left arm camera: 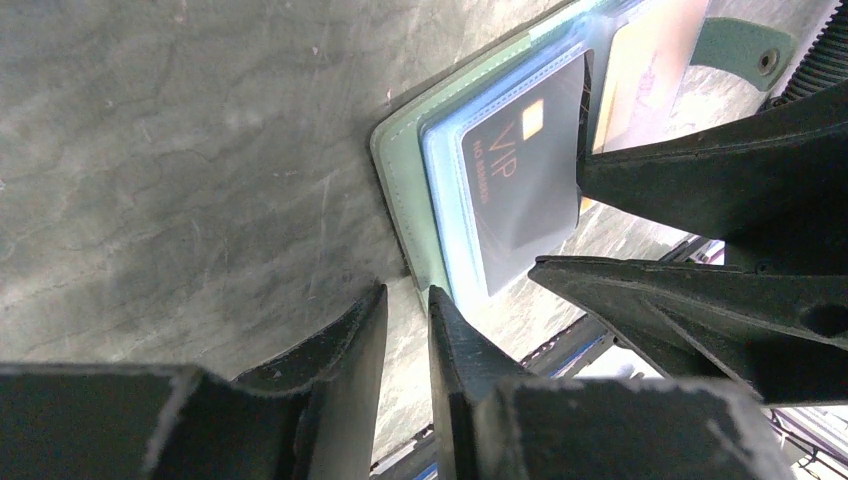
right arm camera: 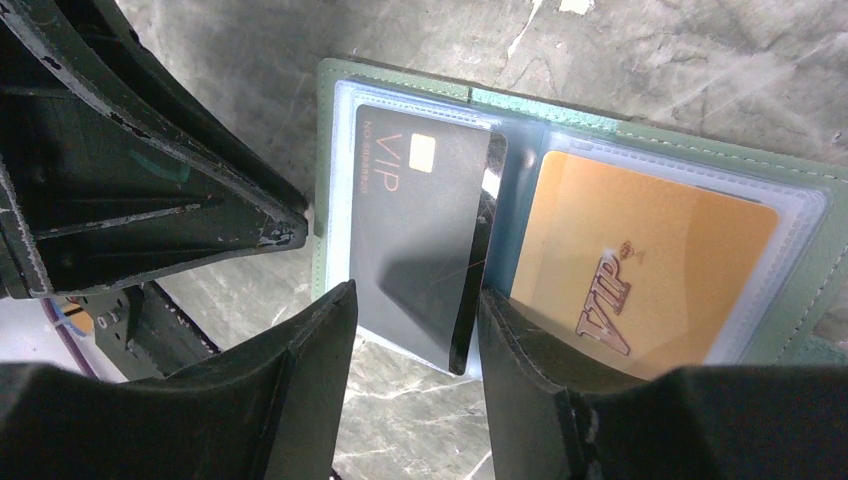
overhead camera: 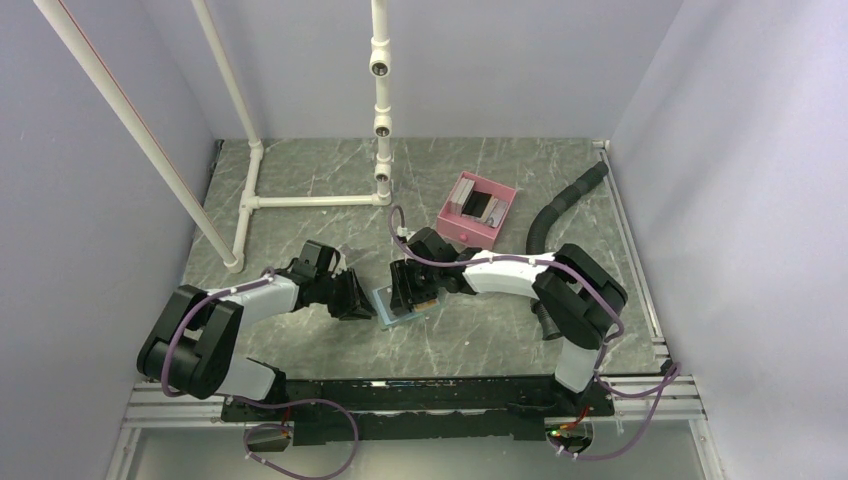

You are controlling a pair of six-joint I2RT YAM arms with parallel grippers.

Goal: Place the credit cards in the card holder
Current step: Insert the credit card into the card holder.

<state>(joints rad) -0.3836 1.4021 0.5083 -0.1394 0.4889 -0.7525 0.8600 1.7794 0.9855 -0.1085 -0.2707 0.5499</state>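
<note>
The grey-green card holder (overhead camera: pixel 388 308) lies open on the table, light blue sleeves up. A tan-orange VIP card (right arm camera: pixel 640 250) sits in its right sleeve. A dark VIP card (right arm camera: pixel 410 220) lies mostly inside the left sleeve, its right edge sticking out. My right gripper (right arm camera: pixel 418 290) stands open over that card's near edge, one finger on each side, the right one against its right edge. My left gripper (left arm camera: pixel 408 290) is at the holder's (left arm camera: pixel 400 190) left corner, with a narrow gap between its fingers, nothing in it, and one fingertip at the green edge.
A pink tray (overhead camera: pixel 478 208) with more cards stands behind the holder to the right. A black corrugated hose (overhead camera: pixel 560 205) lies at the back right, and a white pipe frame (overhead camera: pixel 300 200) stands at the back left. The holder's snap tab (left arm camera: pixel 740 50) points away from the left gripper.
</note>
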